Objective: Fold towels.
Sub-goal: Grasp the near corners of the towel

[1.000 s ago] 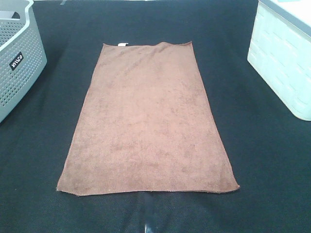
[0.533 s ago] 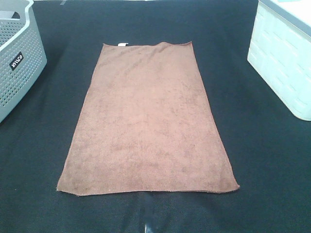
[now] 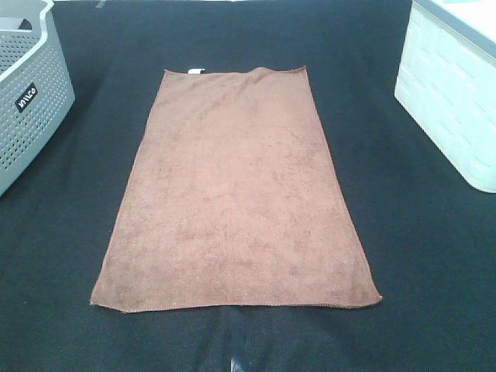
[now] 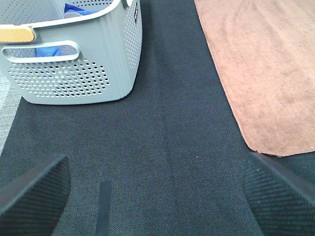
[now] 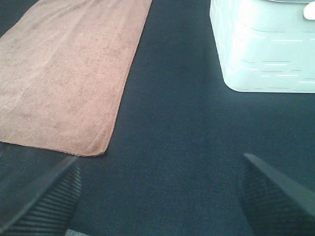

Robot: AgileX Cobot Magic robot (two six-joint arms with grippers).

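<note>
The reddish-brown towel [image 3: 236,194] lies flat mid-desk, with its white tag [image 3: 196,71] on the far short edge. Only the left wrist view shows blue cloth [image 4: 75,8] inside the grey basket [image 4: 74,64] at the left edge. The left gripper [image 4: 157,196] and right gripper [image 5: 157,196] show only in their wrist views. Each hovers well above the table near one of the towel's near corners, fingers wide apart, holding nothing.

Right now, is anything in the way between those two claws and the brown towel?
Nothing visible is. Only bare black table lies between the left gripper, the right gripper and the near corners of the towel. The grey basket and white bin stand off to the sides, apart from it.
</note>
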